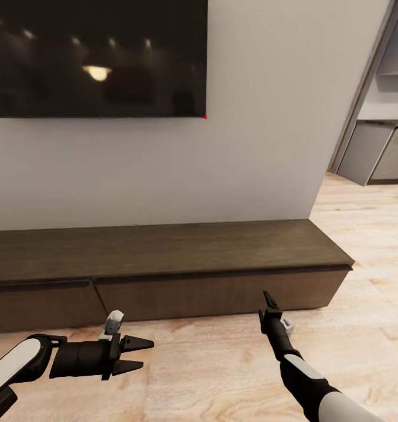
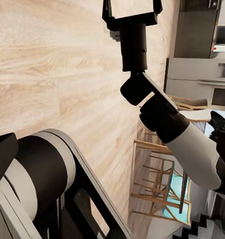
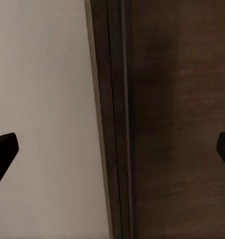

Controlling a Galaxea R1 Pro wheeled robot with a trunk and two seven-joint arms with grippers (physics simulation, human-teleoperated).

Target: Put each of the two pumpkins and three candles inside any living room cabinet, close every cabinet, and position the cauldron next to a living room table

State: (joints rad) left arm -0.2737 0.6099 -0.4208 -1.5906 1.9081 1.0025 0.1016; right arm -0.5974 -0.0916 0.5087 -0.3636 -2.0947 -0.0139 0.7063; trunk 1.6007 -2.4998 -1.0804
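Observation:
The cabinet [image 1: 163, 251] is a long, low dark brown console against the white wall, and its drawer fronts [image 1: 219, 293] sit flush and closed. My left gripper [image 1: 138, 354] hovers low over the floor in front of it, pointing right, open and empty. My right gripper [image 1: 269, 305] points at the right drawer front, just short of it. It is open and empty, with the cabinet [image 3: 177, 124] close between its fingertips [image 3: 4, 147]. The left wrist view looks across at the right gripper [image 2: 132, 7]. The pumpkins, candles, cauldron and table are out of view.
A dark TV [image 1: 96, 55] hangs on the wall above the console. Pale wood floor [image 1: 210, 375] spreads in front and to the right. Grey kitchen units [image 1: 379, 153] stand beyond the wall's right end. Wooden chairs [image 2: 157, 179] appear behind the right arm.

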